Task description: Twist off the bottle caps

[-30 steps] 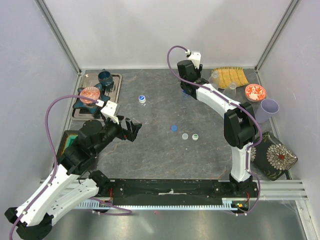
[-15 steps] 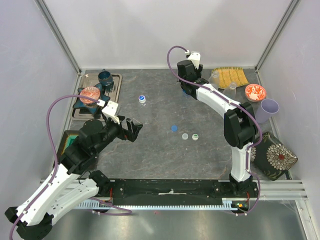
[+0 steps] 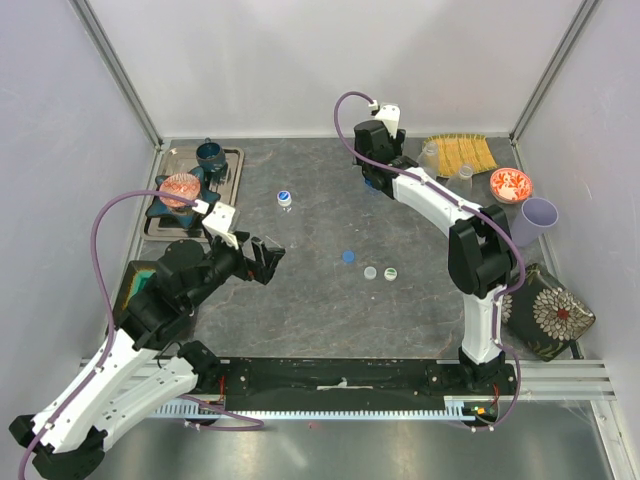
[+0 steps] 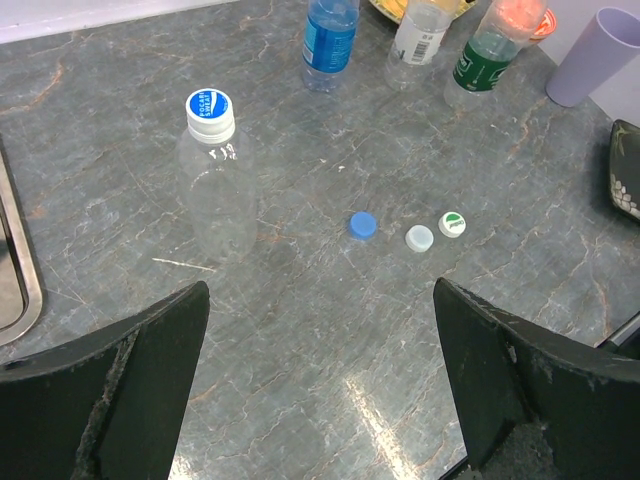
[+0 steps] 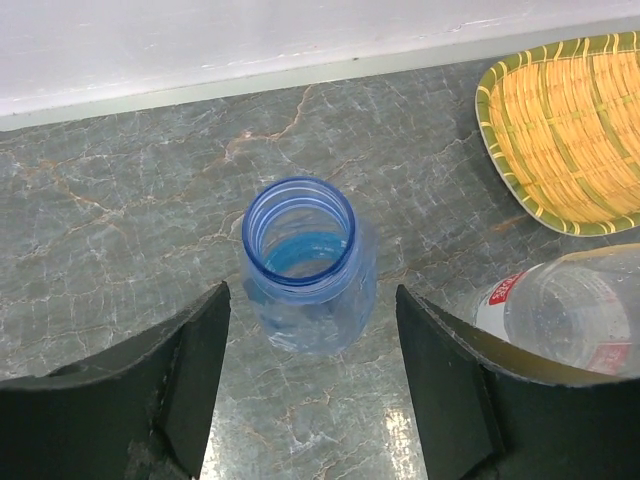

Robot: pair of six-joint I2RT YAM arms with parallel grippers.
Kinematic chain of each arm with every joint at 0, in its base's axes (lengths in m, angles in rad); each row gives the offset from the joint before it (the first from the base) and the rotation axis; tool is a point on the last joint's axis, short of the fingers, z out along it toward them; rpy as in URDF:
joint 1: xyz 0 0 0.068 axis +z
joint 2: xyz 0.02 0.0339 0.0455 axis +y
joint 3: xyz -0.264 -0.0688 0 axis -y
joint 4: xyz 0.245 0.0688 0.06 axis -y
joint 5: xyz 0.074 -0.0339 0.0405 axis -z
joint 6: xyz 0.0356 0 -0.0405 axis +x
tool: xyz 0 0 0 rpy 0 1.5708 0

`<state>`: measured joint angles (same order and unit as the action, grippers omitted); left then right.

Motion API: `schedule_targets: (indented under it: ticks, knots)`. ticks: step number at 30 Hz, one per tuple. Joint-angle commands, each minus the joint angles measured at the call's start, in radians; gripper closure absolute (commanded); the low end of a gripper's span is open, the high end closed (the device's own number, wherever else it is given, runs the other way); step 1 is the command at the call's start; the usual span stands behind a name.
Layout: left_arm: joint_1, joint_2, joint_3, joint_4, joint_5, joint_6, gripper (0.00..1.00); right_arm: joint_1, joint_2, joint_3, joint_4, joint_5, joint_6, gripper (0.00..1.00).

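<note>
Three loose caps sit on the grey stone-look table (image 3: 320,310): a blue cap (image 4: 362,225), a pale grey cap (image 4: 419,237) and a green-and-white cap (image 4: 452,224). So I reckon three bottles are done. The one left is the plain clear plastic bottle (image 4: 212,195) with its blue-and-white screw cap (image 4: 209,108) on, standing alone mid-table, well apart from the others.

The blue-labelled clear bottle (image 5: 308,268) is at the far side with its mouth open, near the woven yellow basket (image 5: 560,130). Close by it are the white-labelled clear bottle (image 4: 420,35) and the green-labelled clear bottle (image 4: 485,60).

The right gripper (image 5: 311,295) hangs over the blue one, fingers spread either side with a gap on both, gripping nothing. The left gripper (image 4: 320,290) is spread wide and empty, with the capped bottle ahead and off to its left.

What worries me is that the capped bottle looks empty and light. A finger clipping it on approach probably tips it or sends it rolling. Squeeze the thin wall too hard and it buckles. Too soft and the whole bottle just spins with the cap. Also, if the right arm pulls away crooked, it could knock the open bottle into its neighbours.
</note>
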<state>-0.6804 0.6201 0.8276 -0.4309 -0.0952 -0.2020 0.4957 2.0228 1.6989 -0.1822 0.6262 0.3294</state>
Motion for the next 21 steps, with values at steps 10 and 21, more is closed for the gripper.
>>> schedule_targets:
  ticks: [10,21]
  knots:
    - [0.001,-0.043,0.004,0.034,0.0,-0.024,0.01,0.072,-0.185,-0.077,0.003,0.026,0.011,0.25]
    - [0.001,-0.174,-0.019,0.007,-0.135,-0.033,0.01,0.319,-0.542,-0.387,0.084,-0.247,0.085,0.21]
